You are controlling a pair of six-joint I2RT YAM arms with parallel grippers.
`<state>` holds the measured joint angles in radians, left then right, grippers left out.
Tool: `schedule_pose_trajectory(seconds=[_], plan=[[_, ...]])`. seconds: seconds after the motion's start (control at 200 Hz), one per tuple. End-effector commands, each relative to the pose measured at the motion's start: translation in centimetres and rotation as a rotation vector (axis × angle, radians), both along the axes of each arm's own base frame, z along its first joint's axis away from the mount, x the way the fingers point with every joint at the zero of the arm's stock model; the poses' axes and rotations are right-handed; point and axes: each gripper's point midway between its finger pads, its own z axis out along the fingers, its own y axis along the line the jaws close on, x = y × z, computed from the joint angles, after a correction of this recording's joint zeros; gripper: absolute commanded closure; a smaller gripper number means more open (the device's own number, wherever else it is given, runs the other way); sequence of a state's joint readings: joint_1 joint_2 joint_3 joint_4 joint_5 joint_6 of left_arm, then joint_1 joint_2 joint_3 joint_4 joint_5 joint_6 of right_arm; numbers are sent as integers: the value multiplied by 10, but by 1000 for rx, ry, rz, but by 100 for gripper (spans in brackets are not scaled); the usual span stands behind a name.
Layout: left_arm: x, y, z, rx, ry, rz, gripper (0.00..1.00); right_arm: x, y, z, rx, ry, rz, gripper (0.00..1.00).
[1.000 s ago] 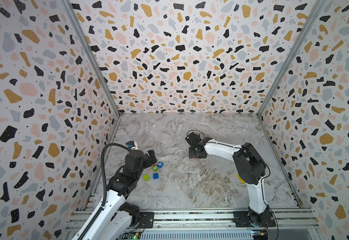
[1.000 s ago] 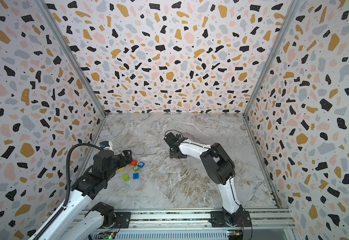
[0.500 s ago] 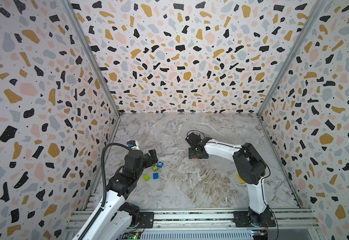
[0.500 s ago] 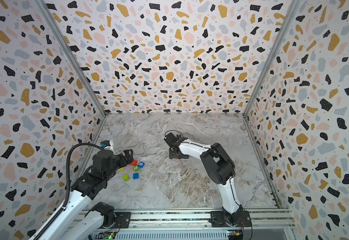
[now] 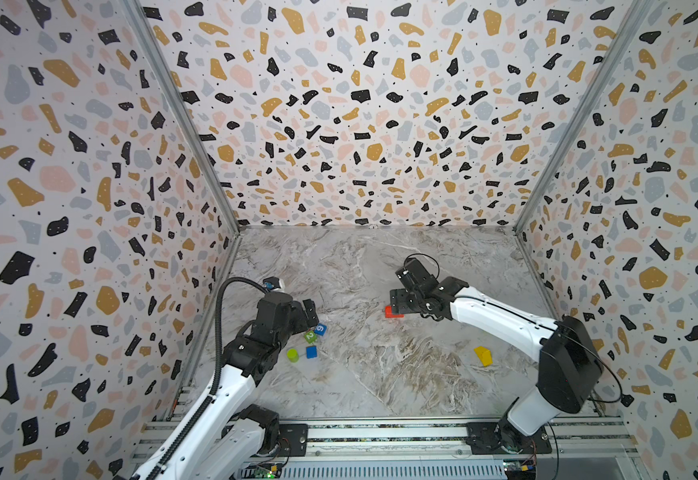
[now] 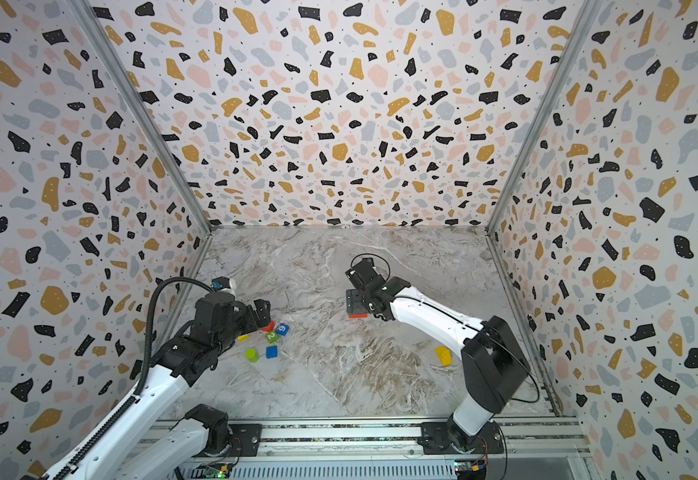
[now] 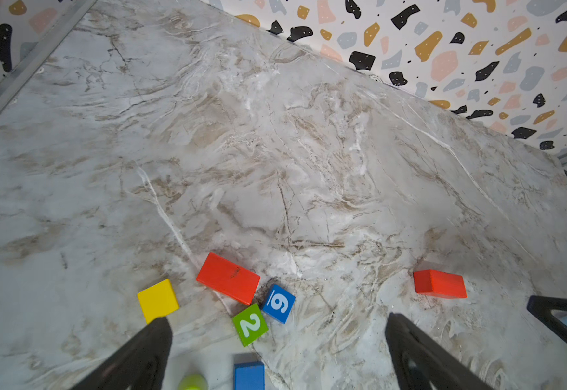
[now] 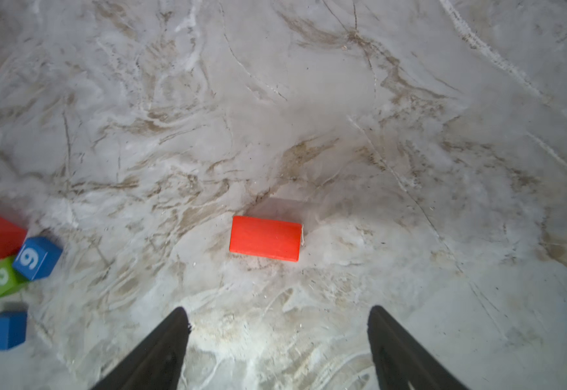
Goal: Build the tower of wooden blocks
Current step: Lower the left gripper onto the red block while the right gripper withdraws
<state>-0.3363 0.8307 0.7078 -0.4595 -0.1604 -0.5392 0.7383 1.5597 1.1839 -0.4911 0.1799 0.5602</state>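
Right jaws have spread, freeing the red slab [image 8: 264, 238]; left jaws stay spread.

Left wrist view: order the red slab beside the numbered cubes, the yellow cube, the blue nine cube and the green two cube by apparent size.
1. red slab
2. yellow cube
3. blue nine cube and green two cube: look alike, left unranked

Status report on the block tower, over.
Left gripper open, right gripper open, both empty. Lone red wooden slab flat on table, nothing stacked. Nothing near it.
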Motion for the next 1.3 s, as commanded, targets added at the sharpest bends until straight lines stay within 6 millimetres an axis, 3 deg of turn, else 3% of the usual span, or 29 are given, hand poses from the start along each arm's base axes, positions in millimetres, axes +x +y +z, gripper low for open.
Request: schedule_pose_trajectory(seconds=[0.0, 0.145, 0.26, 0.395, 0.646, 0.781, 0.931, 1.131, 1.292], plan=[[6, -11, 34, 12, -42, -91, 0, -12, -12, 22, 74, -78, 111, 12], [13, -19, 41, 85, 56, -165, 0, -31, -23, 47, 291, -180, 185, 5], [20, -20, 42, 136, 113, -190, 0, -55, -21, 46, 414, -215, 246, 1], [30, -14, 43, 217, 172, -190, 0, -69, -31, 39, 437, -234, 247, 1], [42, -20, 7, 249, 292, -251, 0, -94, -50, 45, 577, -303, 289, 0], [49, -8, -19, 351, 359, -233, 0, -91, -64, 46, 630, -312, 286, 1], [60, 4, -35, 425, 416, -216, 0, -81, -72, 47, 733, -309, 251, 0], [59, 23, -70, 535, 512, -187, 13, -73, -73, 38, 774, -277, 231, 1], [54, 29, -80, 559, 500, -181, 17, -73, -73, 33, 773, -263, 229, 0]])
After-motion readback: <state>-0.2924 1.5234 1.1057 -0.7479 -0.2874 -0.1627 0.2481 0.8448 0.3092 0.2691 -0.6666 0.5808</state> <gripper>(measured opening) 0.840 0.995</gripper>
